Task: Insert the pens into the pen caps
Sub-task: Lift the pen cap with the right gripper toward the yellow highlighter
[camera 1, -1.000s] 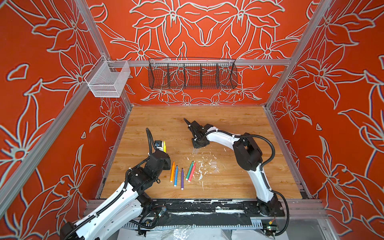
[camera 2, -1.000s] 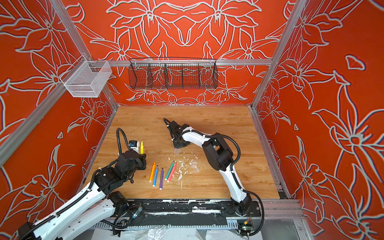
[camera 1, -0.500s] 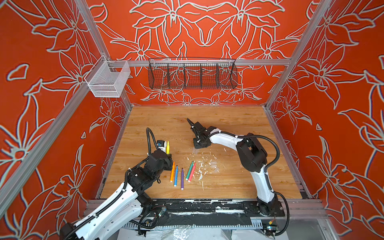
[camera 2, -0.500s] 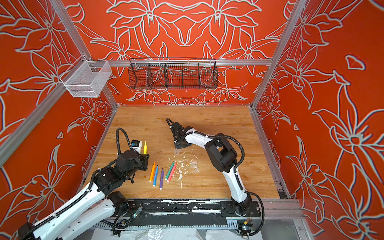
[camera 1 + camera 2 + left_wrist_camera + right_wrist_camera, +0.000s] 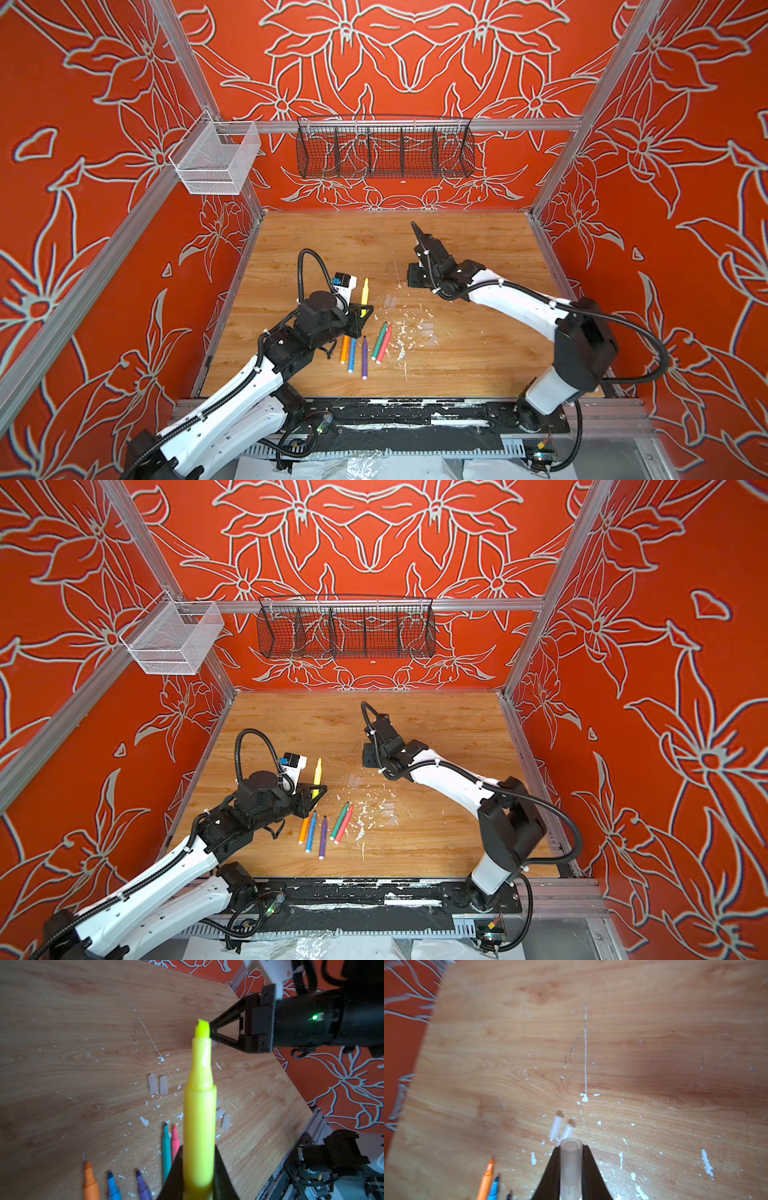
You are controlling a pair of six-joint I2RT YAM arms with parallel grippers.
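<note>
Right hand [image 5: 571,1146] has just clamped a clear cap [image 5: 570,1167]. Left hand [image 5: 198,1148], gripping yellow pen [image 5: 199,1109], has swung nearer. Capping looks next.

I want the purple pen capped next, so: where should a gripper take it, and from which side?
Take the purple pen by the rear half of its barrel, probably from straight above, jaws across it. It lies flat with its tip toward the back wall, so this leaves the tip free for a cap. The blue pen lies close beside it, so open narrowly.
</note>
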